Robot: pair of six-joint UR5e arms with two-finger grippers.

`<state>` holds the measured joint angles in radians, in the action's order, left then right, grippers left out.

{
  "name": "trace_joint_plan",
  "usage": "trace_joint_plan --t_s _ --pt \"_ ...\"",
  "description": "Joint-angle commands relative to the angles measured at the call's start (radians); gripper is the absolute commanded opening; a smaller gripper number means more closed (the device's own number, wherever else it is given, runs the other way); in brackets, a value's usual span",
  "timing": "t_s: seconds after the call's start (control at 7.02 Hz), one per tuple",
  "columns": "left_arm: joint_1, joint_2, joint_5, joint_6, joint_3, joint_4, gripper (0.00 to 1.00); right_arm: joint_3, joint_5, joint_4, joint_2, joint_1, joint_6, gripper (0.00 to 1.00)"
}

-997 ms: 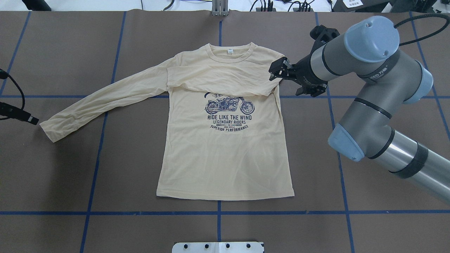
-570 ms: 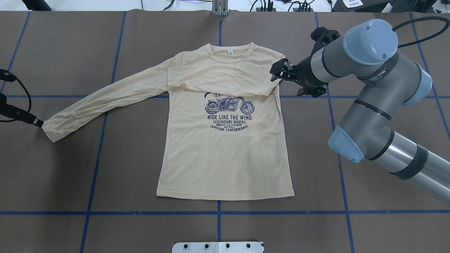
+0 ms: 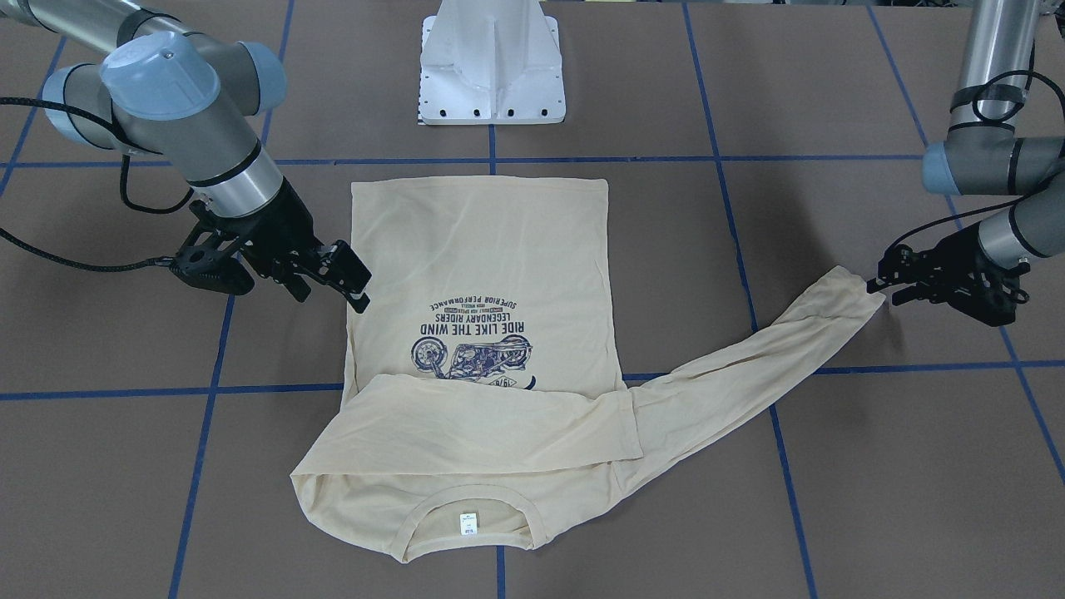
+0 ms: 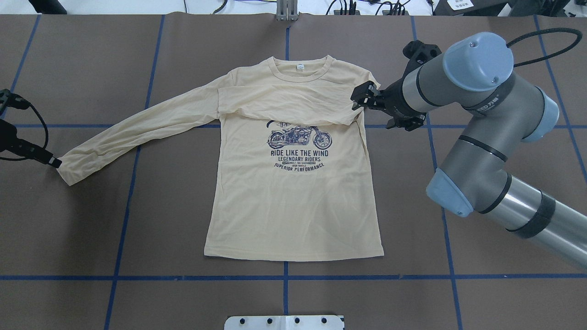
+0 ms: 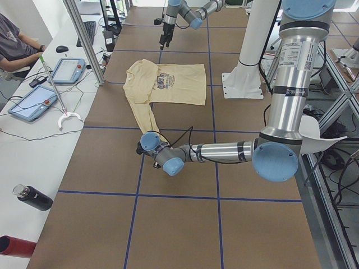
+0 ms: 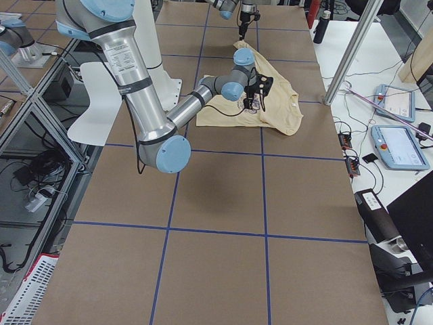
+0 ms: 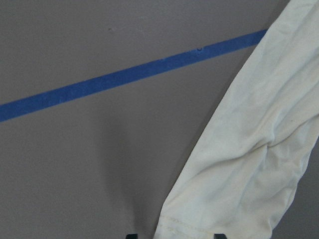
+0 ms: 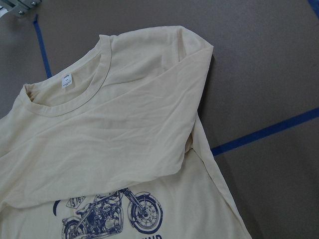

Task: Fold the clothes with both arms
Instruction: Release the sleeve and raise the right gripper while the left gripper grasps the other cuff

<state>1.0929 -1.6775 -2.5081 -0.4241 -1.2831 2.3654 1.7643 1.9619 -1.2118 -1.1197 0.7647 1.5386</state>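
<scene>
The pale cream shirt [image 4: 293, 201] lies flat and print side up on the brown table, collar [image 4: 300, 73] at the far side. One sleeve is folded across the chest [image 3: 466, 424]. The other sleeve [image 4: 137, 130] stretches out toward my left arm. My left gripper [image 4: 54, 161] [image 3: 879, 283] sits low at that sleeve's cuff [image 7: 219, 214], open, its fingertips straddling the cuff edge. My right gripper [image 4: 361, 97] [image 3: 356, 284] hovers open above the shirt's folded shoulder [image 8: 189, 55], holding nothing.
The white pedestal base [image 3: 491, 66] stands at the robot's side of the table. Blue tape lines [image 4: 284, 277] grid the brown surface. In the exterior left view a side bench carries tablets [image 5: 33, 103] and bottles [image 5: 32, 198], with a person [image 5: 14, 45] seated there.
My left gripper has moved in only slightly at the sleeve cuff. The right gripper shifted only slightly near the shoulder. The shirt lies as before.
</scene>
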Motion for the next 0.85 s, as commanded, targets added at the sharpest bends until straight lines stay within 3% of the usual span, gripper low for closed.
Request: trace_joint_plan --t_s 0.0,0.14,0.43,0.71 --pt "-0.001 -0.001 0.002 0.001 0.002 0.000 0.24 0.000 -0.003 0.000 0.000 -0.004 0.000 0.99" --pt "-0.001 -0.001 0.000 0.002 0.002 0.000 0.00 0.000 -0.001 0.000 0.000 -0.004 0.000 0.99" --pt "-0.001 -0.007 0.000 -0.008 -0.010 0.000 0.00 0.000 -0.001 0.001 -0.003 -0.004 -0.003 0.99" --pt "0.001 -0.019 -0.008 -0.101 -0.136 -0.015 0.00 0.021 0.003 0.002 -0.040 0.002 -0.014 0.99"
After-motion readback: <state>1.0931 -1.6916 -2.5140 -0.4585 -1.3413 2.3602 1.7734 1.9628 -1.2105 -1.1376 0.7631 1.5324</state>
